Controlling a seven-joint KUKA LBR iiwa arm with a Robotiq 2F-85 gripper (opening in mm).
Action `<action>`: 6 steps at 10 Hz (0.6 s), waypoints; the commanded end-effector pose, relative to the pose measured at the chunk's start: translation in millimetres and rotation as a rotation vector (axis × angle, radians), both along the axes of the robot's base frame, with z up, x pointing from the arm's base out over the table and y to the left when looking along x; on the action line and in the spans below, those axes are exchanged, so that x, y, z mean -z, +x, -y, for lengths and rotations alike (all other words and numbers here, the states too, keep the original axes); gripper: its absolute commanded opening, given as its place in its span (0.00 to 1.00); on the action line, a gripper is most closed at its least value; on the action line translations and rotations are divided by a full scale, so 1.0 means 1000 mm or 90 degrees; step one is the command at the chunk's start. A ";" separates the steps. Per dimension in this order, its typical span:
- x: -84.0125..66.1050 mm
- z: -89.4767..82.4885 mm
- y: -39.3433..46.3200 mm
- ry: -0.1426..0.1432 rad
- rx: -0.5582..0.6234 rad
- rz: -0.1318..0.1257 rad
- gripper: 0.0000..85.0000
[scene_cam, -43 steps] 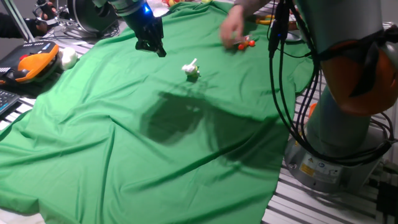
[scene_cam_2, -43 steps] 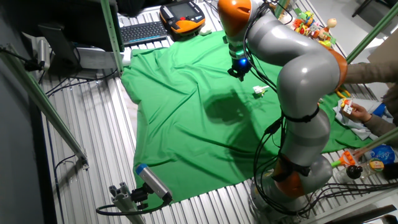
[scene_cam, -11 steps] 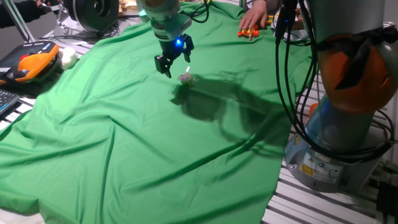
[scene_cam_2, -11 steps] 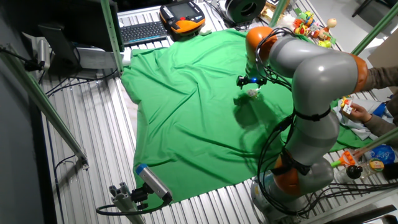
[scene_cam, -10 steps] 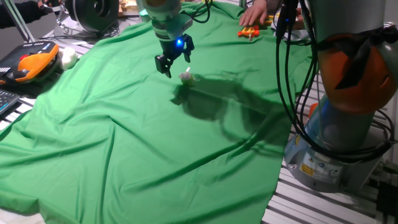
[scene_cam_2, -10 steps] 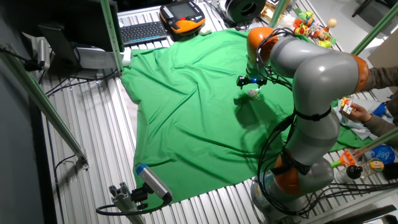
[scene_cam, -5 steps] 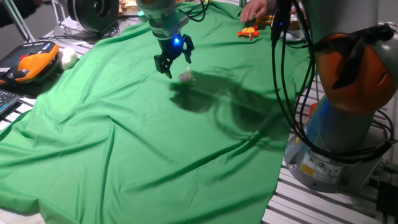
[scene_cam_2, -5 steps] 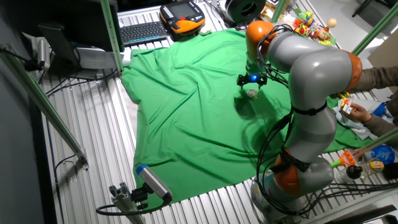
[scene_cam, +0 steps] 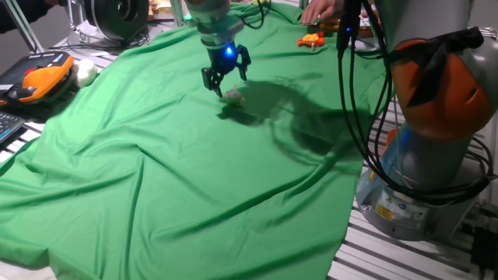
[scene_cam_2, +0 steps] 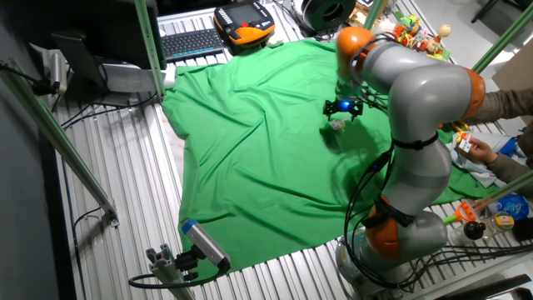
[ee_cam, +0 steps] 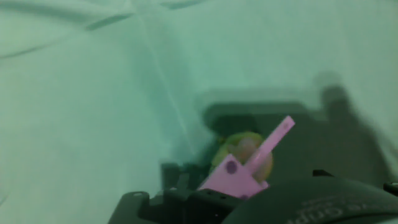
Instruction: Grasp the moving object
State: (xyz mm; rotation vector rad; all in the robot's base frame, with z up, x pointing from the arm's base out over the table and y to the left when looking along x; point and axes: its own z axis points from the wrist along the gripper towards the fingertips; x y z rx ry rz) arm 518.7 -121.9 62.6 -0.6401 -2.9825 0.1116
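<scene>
The moving object, a tiny white toy (scene_cam: 233, 95) with a yellow-green part, lies on the green cloth (scene_cam: 156, 171). My gripper (scene_cam: 226, 80) hangs just above it and slightly to its left, its fingers spread open and holding nothing. In the other fixed view the toy (scene_cam_2: 337, 124) sits right under the gripper (scene_cam_2: 343, 109). In the hand view the toy (ee_cam: 241, 151) shows blurred and close at lower centre, its white part (ee_cam: 239, 171) looking pink.
A small orange-red toy (scene_cam: 311, 39) lies at the cloth's far edge beside a person's hand (scene_cam: 315, 11). A larger white lump (scene_cam: 84, 72) and an orange pendant (scene_cam: 39, 79) sit at the left. The robot base (scene_cam: 424, 167) stands at the right.
My gripper has moved right and come over the toy. The toy has hardly shifted on the cloth in the last second. The person's hand stays at the far edge.
</scene>
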 end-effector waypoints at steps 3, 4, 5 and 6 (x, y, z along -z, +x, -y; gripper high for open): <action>0.024 -0.004 -0.0014 -0.002 0.014 0.025 1.00; 0.028 -0.004 -0.0029 0.000 0.014 0.032 1.00; 0.031 -0.004 -0.0033 -0.003 0.012 0.035 1.00; 0.030 -0.004 -0.0031 0.004 0.000 0.034 0.80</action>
